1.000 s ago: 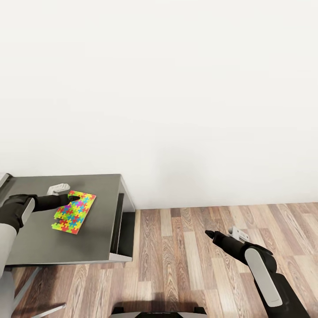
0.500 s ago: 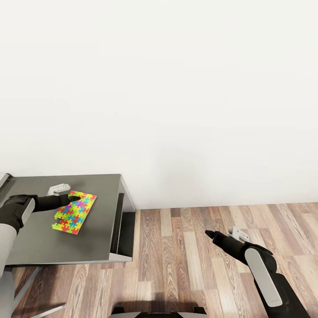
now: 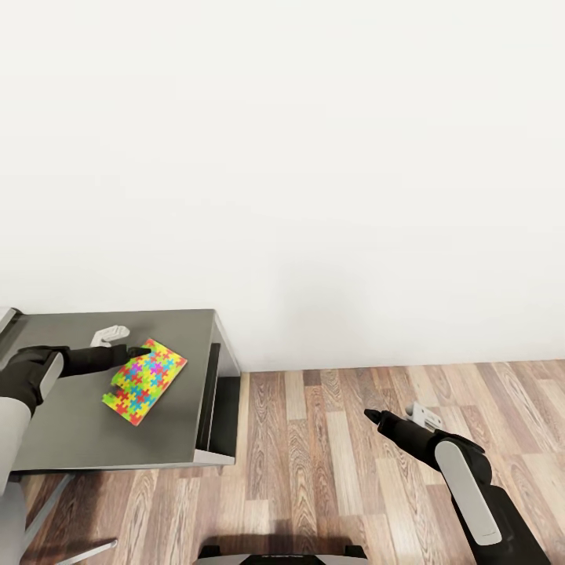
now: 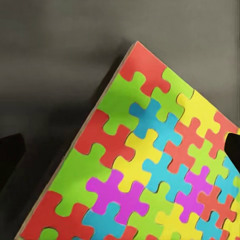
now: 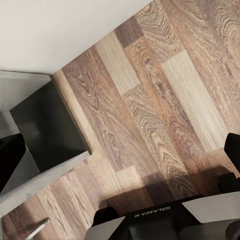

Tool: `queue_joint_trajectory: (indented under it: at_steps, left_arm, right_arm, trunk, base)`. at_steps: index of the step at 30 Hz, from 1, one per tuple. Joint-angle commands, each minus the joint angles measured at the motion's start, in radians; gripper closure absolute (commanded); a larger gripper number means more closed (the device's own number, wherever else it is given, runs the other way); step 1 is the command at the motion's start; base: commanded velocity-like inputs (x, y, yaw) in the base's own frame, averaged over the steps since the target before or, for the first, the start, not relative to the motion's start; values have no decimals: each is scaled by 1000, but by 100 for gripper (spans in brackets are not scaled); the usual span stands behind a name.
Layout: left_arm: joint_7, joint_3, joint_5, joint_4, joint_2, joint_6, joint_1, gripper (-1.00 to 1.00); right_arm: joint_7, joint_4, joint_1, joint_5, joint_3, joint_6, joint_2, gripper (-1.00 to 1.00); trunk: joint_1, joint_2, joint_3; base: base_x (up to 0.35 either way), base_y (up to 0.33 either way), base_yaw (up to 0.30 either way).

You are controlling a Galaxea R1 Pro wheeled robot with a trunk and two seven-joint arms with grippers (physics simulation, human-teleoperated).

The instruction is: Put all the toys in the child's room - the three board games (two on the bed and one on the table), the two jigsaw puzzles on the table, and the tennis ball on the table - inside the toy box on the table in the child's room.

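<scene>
1. Puzzle count: one jigsaw puzzle (image 3: pixel 145 380) in the head view, on the dark-grey section of the table (image 3: pixel 78 431), near its right edge and turned corner-on to the wall (image 3: pixel 314 157).
2. Left gripper (image 3: pixel 133 353) sits at the puzzle's far corner. One dark finger (image 3: pixel 135 352) lies over the board edge (the other cannot be made out from the head view).
3. Left wrist view adds detail: the puzzle (image 4: pixel 150 170) lies flat on the grey tabletop (image 4: pixel 50 60) with a shadow beside it; its tan cardboard edge is visible. Dark fingertips show at both sides of the frame, one (image 4: pixel 10 160) clear of the board, the other (image 4: pixel 232 150) overlapping its printed face. Whether the jaws actually pinch the board I cannot tell.
4. Right gripper (image 3: pixel 375 416) hangs over the wood-plank floor (image 3: pixel 353 439), well apart from the table. Its closure cannot be judged from the head view.
5. Right wrist view: two fingertips (image 5: pixel 10 160) wide apart at opposite frame edges, nothing between them, so spread. The floor (image 5: pixel 150 100) and the robot base (image 5: pixel 150 222) lie beyond.
6. Cut off: the table's left end.
</scene>
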Motion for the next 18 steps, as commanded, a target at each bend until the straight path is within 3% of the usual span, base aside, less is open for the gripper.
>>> queue_joint_trajectory:
  at_steps: [1, 18]
  left_arm:
    - [-7, 7, -6, 0, -1, 8, -1, -100]
    - [-9, 4, -9, 44, -15, 8, 1, -100]
  right_arm:
    - [-9, -1, -1, -11, 0, 3, 0, -100]
    - [-9, -1, -1, -11, 0, 3, 0, -100]
  trunk:
    - [1, -2, -1]
    - [1, -2, -1]
  base:
    - [0, 0, 0]
    - [0, 0, 0]
